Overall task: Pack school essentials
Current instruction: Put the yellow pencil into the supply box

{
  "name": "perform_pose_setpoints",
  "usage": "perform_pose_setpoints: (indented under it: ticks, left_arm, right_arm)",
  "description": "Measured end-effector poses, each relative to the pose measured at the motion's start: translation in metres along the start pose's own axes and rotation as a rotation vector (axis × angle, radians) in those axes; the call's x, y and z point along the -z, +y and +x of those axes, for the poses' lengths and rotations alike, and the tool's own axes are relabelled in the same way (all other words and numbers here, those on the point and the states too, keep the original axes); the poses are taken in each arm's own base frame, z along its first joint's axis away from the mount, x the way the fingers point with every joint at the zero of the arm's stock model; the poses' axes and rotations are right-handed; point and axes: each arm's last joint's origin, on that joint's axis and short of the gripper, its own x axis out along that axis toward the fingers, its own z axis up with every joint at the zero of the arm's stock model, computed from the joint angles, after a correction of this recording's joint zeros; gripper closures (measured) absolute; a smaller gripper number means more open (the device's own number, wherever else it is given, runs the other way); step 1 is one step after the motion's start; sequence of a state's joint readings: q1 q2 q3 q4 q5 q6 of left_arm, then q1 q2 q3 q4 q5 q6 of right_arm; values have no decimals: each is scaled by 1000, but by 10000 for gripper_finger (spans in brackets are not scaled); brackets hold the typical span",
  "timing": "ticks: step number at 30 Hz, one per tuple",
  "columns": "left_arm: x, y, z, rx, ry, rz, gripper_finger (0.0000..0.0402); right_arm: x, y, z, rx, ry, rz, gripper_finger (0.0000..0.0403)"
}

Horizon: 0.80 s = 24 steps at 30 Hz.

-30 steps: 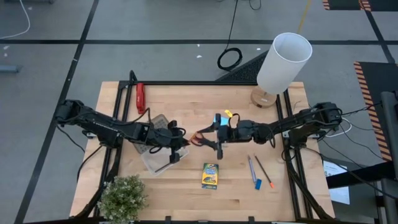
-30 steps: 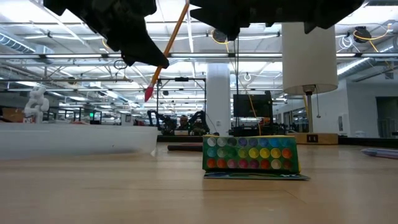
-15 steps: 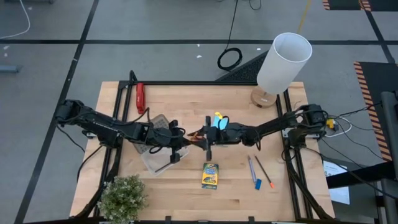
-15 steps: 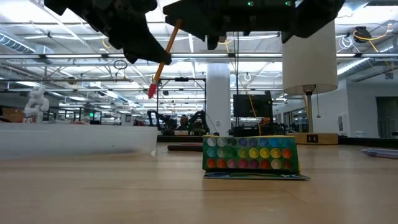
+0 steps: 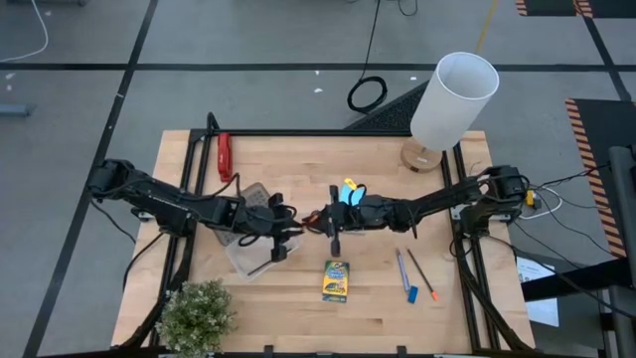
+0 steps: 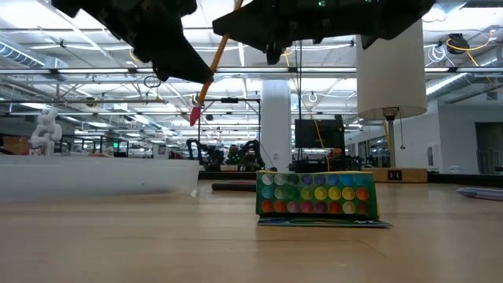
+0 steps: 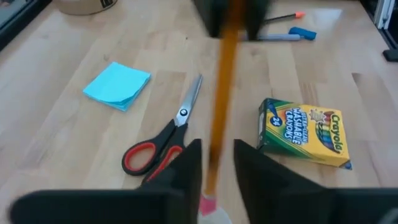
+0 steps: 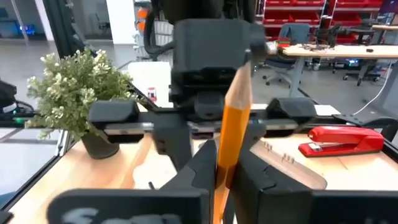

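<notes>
Since a moment ago my right gripper (image 5: 332, 221) has come in toward the table's middle to meet my left gripper (image 5: 288, 225), and the orange pencil (image 6: 214, 56) now stands steeper between them, its pink eraser end pointing down. My right gripper's two fingers are pressed onto the pencil while my left gripper is opening to let it go, the pencil raised off the table between the clear plastic case (image 5: 250, 256) and the notepad.

Counting what lies on the wood: one yellow-green crayon box (image 5: 337, 281) near the front edge, one red-handled scissors (image 7: 163, 140) and one light-blue square notepad (image 7: 118, 84) below my hands, one blue pen (image 5: 401, 267), one dark pencil (image 5: 421, 272) and one tiny blue eraser (image 5: 412, 294) grouped to the right. One red bar-shaped tool (image 5: 225, 155) lies at the back left, one lamp (image 5: 449, 101) at the back right, one potted plant (image 5: 197, 313) at the front left. None of these has shifted.
</notes>
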<state>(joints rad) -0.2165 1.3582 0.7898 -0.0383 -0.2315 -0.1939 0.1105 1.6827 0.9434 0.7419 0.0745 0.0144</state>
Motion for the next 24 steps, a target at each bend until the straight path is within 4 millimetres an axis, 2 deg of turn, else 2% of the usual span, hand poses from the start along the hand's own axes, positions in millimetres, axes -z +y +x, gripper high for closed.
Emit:
perform_pose_setpoints:
  ticks: [5,9,19,24]
  left_arm:
    - [-2,-10,-7,-52,-43,53,224]
    - [-6,-14,-10,-82,-102,68,187]
    - [-21,-17,-13,-86,-258,31,177]
    - [-22,-19,-8,-83,-283,35,177]
  right_arm:
    - [-11,0,-9,-1,17,-2,392]
    - [-22,1,-20,-5,-34,-3,390]
    - [-6,-2,-53,-12,-263,53,391]
    - [-8,-2,-62,-15,-370,56,391]
